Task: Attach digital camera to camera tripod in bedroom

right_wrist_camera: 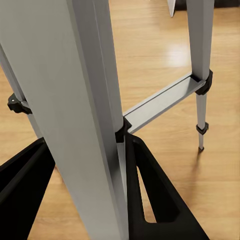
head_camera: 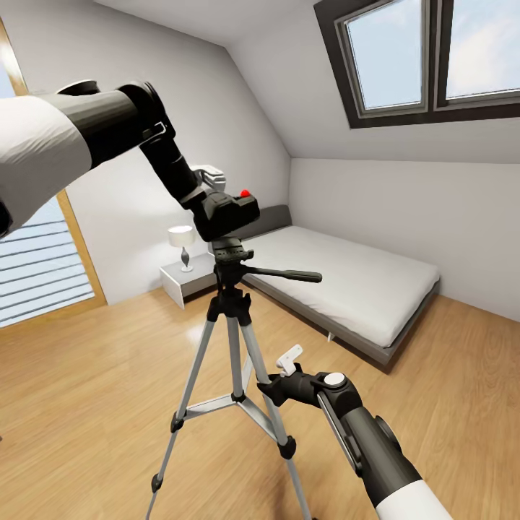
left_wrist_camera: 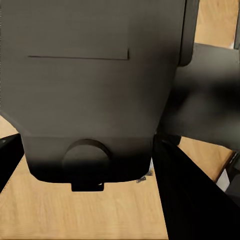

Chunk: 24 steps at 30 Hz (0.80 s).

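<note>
In the head view, the camera tripod (head_camera: 232, 339) stands on the wooden floor (head_camera: 87, 390) of the bedroom, near the low bed (head_camera: 347, 282); the left gripper (head_camera: 214, 196) holds the digital camera (head_camera: 230, 214) right atop the tripod's head plate, red button up; the right gripper (head_camera: 273, 381) sits at a silver leg. In the left wrist view, the digital camera's (left_wrist_camera: 90, 85) dark body sits between the two black fingers (left_wrist_camera: 195, 200), clamped. In the right wrist view, a silver tripod leg (right_wrist_camera: 85, 110) stands between the black fingers (right_wrist_camera: 155, 200), which flank it closely; actual contact cannot be told.
</note>
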{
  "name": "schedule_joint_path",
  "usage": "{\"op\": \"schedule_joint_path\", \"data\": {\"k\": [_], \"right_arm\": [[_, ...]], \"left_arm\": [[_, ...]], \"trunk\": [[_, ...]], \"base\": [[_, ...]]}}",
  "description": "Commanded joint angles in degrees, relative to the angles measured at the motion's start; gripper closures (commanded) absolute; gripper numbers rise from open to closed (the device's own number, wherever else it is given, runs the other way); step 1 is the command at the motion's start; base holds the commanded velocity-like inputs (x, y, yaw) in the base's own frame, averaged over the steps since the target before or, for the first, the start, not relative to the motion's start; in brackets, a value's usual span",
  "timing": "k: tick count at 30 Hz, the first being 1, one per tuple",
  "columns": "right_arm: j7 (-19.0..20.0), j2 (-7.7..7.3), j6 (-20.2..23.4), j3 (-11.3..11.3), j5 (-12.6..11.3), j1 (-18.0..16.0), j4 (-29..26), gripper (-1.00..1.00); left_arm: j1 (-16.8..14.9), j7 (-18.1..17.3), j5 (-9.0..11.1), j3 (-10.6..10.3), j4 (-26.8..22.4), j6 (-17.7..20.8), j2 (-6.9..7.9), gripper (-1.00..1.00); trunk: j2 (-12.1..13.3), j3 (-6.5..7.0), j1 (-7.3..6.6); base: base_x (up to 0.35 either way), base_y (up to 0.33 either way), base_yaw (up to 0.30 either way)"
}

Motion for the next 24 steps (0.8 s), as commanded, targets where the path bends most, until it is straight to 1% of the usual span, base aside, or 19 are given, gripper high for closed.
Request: {"op": "schedule_joint_path", "data": {"k": [1,3,9,24], "right_arm": [[0.4,0.05,-0.2,-0.1,1.5,-0.1,0.0,1.0],[0.4,0.06,-0.2,-0.1,1.7,-0.1,0.0,1.0],[0.4,0.08,-0.2,-0.1,2.0,-0.1,0.0,1.0],[0.4,0.09,-0.3,-0.1,2.2,-0.1,0.4,1.0]], "left_arm": [[0.1,-0.3,1.1,-0.8,-0.4,0.6,-0.14,1.0],[0.3,-0.3,1.1,-1.4,-0.4,0.3,-0.4,1.0],[0.5,-0.3,1.0,-2.1,-0.4,-0.1,-0.7,1.0],[0.7,-0.2,1.0,-2.8,-0.4,-0.4,-0.82,1.0]], "trunk": [[0.0,-0.09,0.01],[0.0,-0.09,0.01],[0.0,-0.09,0.01],[0.0,-0.09,0.01]], "base": [[0.0,0.0,0.0],[0.0,0.0,0.0],[0.0,0.0,0.0],[0.0,0.0,0.0]]}}
